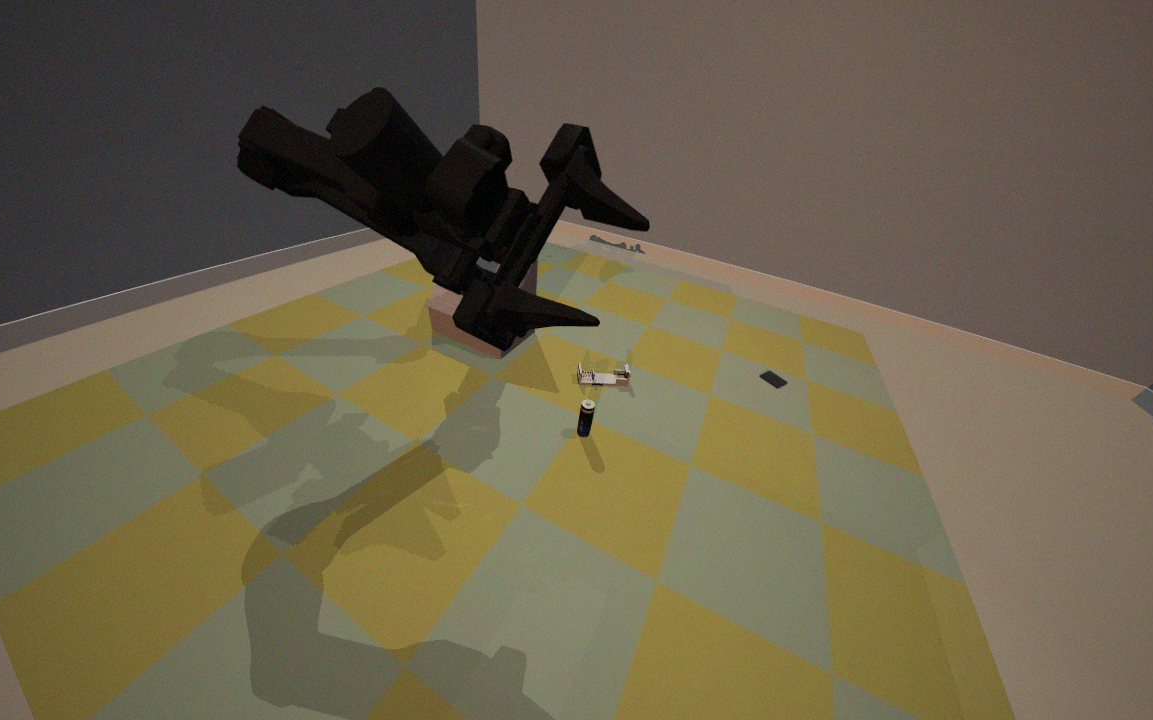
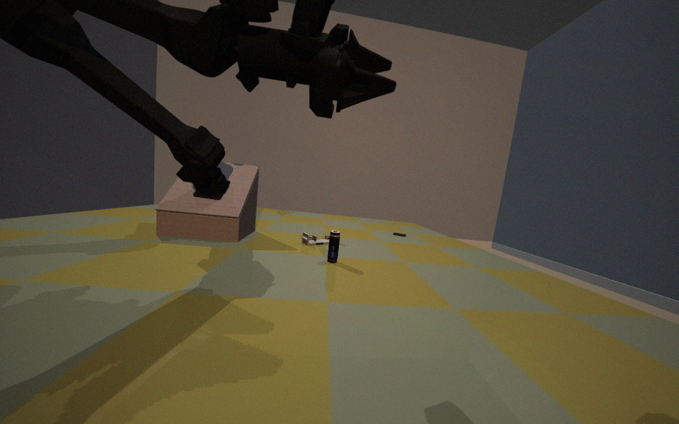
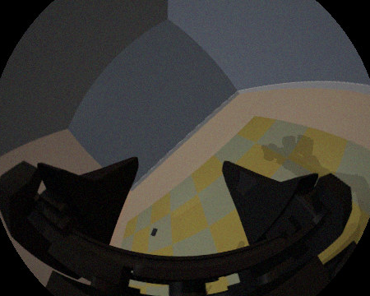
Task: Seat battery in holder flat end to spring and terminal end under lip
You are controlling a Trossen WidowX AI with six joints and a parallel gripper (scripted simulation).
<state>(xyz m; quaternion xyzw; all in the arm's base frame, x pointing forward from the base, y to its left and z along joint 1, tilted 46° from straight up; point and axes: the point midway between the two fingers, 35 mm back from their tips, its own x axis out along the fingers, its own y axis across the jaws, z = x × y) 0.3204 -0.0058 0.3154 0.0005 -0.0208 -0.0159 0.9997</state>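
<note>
The gripper (image 1: 623,272) (image 2: 393,75) (image 3: 181,164) is above the checkered mat (image 1: 580,573) (image 2: 384,337) (image 3: 189,214), its two fingers spread wide and nothing between them. Below it, the battery (image 1: 585,419) (image 2: 334,247) stands upright on the mat, near the holder (image 1: 602,379) (image 2: 320,242) but outside it. Farther away lies a small dark flat object (image 1: 772,379) (image 2: 399,234) (image 3: 154,232).

My gripper (image 1: 623,272) (image 2: 393,75) (image 3: 181,164) is raised and wide open, fingers well apart and holding nothing. My arm (image 1: 383,192) (image 2: 125,89) is bent, its forearm extending toward the right in the exterior view.
</note>
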